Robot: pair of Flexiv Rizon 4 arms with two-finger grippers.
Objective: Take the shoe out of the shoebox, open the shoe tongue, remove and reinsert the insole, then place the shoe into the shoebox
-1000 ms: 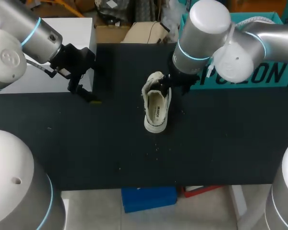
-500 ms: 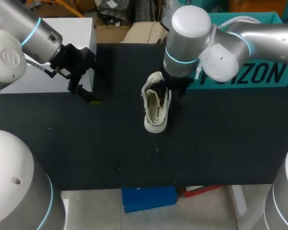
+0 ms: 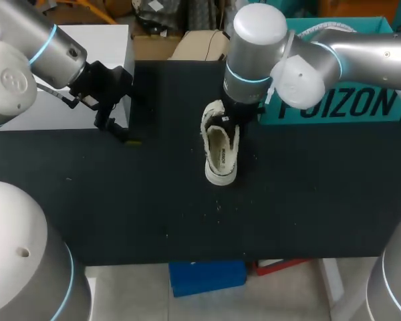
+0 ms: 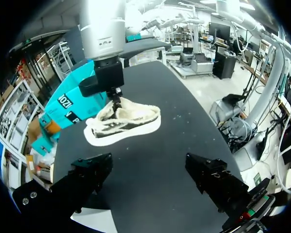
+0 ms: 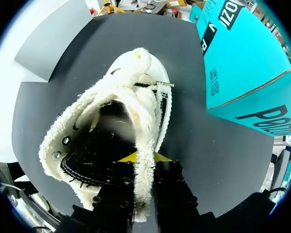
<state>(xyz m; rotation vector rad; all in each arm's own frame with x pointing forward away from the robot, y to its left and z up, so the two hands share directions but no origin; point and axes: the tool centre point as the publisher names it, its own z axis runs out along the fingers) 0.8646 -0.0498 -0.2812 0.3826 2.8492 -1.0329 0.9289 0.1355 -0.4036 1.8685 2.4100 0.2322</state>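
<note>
A white shoe [image 3: 221,152] with fleecy lining lies on the black table [image 3: 307,200], heel toward the front edge. In the right wrist view its dark inside [image 5: 104,141] shows, and my right gripper [image 5: 138,158] is shut on the fleecy edge [image 5: 141,121] of the opening, one yellow tip on each side. The head view has that gripper [image 3: 228,122] at the shoe's toe end. My left gripper [image 3: 122,132] hangs open and empty at the table's left. From its wrist view [image 4: 150,174] the shoe [image 4: 123,122] lies well ahead. The teal shoebox [image 3: 341,100] stands at the back right.
A white box [image 3: 103,47] stands at the table's back left, just behind the left gripper. The teal shoebox [image 5: 242,73] is close beside the shoe on the right arm's side. Small crumbs [image 3: 214,210] dot the table in front of the shoe.
My right arm swung left over the shoe's toe end and its gripper shut on the fleecy edge. The shoe shifted slightly to the right. The left arm stayed still.
</note>
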